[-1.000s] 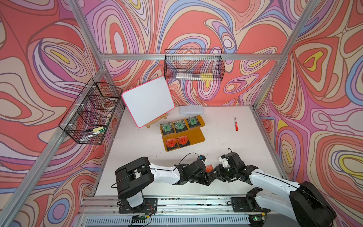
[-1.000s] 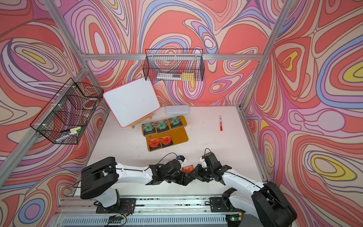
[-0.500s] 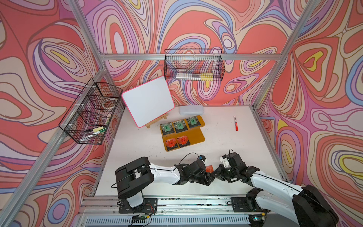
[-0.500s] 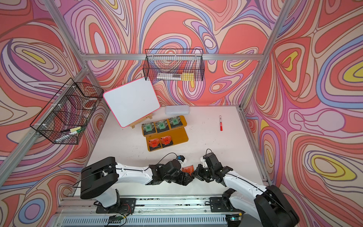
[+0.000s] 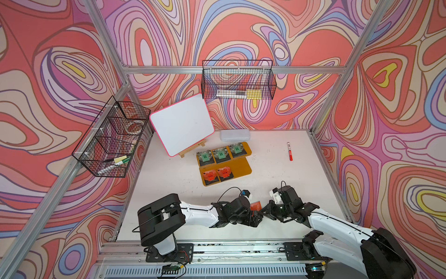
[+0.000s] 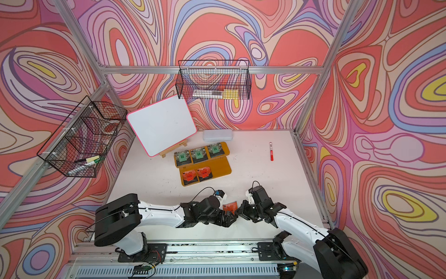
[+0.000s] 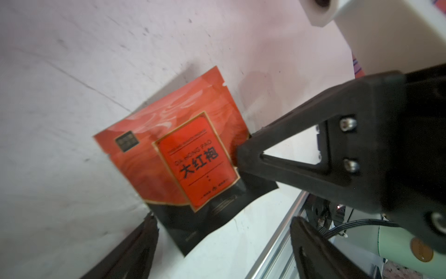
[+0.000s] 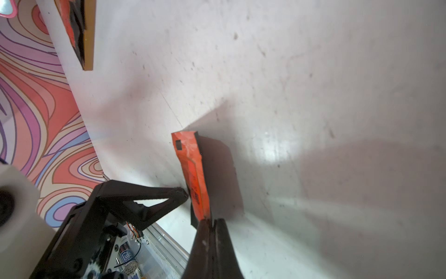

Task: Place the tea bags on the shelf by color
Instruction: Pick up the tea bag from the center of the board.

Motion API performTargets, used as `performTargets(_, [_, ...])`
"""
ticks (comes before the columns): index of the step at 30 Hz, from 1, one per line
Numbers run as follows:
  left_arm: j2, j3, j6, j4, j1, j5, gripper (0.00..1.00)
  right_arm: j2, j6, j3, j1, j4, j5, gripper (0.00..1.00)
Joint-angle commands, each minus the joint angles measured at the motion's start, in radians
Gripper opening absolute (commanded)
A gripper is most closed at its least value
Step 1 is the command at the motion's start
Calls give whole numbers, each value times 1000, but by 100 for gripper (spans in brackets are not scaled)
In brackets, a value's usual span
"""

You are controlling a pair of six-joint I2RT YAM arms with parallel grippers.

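Passing the orange tea bag (image 7: 193, 157) across, the left gripper (image 7: 224, 218) has spread its jaws and let go, while the right gripper (image 8: 212, 221) has clamped onto the bag's edge, held up near the bench's (image 5: 169, 193) front edge. The shelf (image 5: 241, 169) has one spot free on its lower board for it.

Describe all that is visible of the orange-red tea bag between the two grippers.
The orange-red tea bag is a flat, square, glossy sachet: half orange-red, half black, with an orange-red label bearing dark characters. It is held on edge above the white table, near its front edge. The right gripper is shut on one side edge. The left gripper is open, a finger on each side; whether one tip touches it is unclear.
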Motion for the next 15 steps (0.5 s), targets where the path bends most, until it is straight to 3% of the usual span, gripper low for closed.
performTargets(1, [-82, -43, -7, -20, 36, -62, 92, 1, -62, 54, -2, -9, 13, 0])
performTargets(15, [-424, -52, 90, -308, 81, -266, 99, 157, -247, 269, -20, -19, -6, 0])
